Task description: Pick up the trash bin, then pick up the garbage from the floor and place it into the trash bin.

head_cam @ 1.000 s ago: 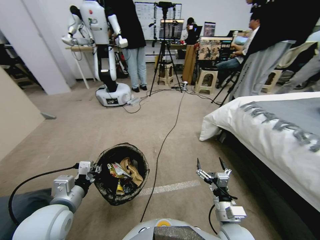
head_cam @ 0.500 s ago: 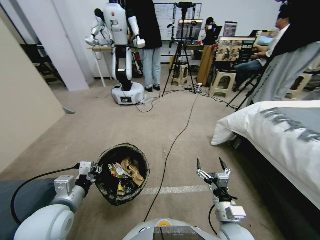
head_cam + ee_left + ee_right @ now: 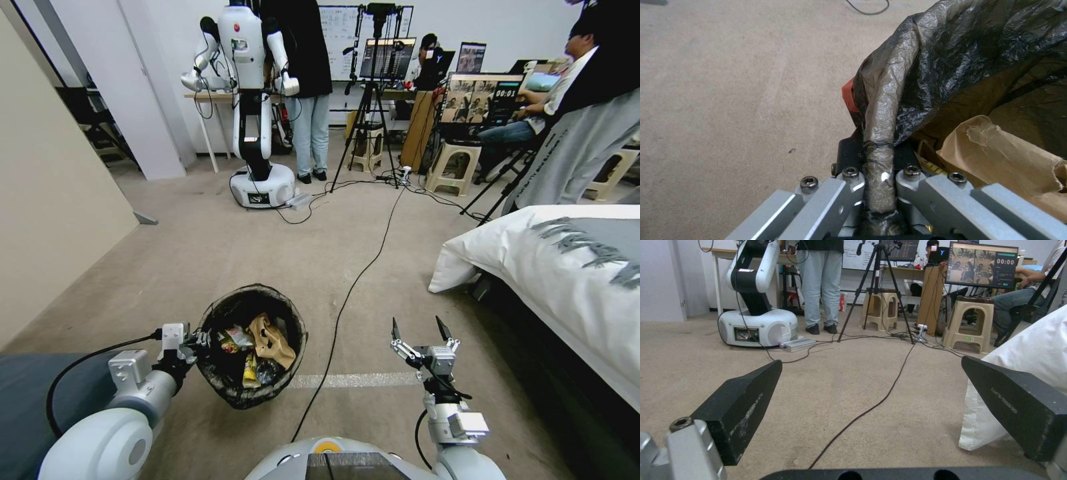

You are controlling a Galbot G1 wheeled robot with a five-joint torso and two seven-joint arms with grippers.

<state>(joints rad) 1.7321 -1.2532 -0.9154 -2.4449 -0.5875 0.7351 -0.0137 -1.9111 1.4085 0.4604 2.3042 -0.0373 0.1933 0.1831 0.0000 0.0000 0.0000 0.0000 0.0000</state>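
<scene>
Swung leftward, camera shows left gripper (image 3: pixel 195 340) seemingly clamping trash bin (image 3: pixel 230 395) rim; right gripper (image 3: pixel 420 331) spread empty.

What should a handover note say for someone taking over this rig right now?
Left gripper: shut on the bag-lined rim of the trash bin, held low at the robot's front left.
Right gripper: open, empty, pointing forward above the carpet.
Garbage: brown paper and wrappers are inside the bin.
Done: bin picked up, some litter in it.
Left: no loose litter visible on the carpet ahead; check elsewhere. A black cable runs across the floor beside the bed.
</scene>
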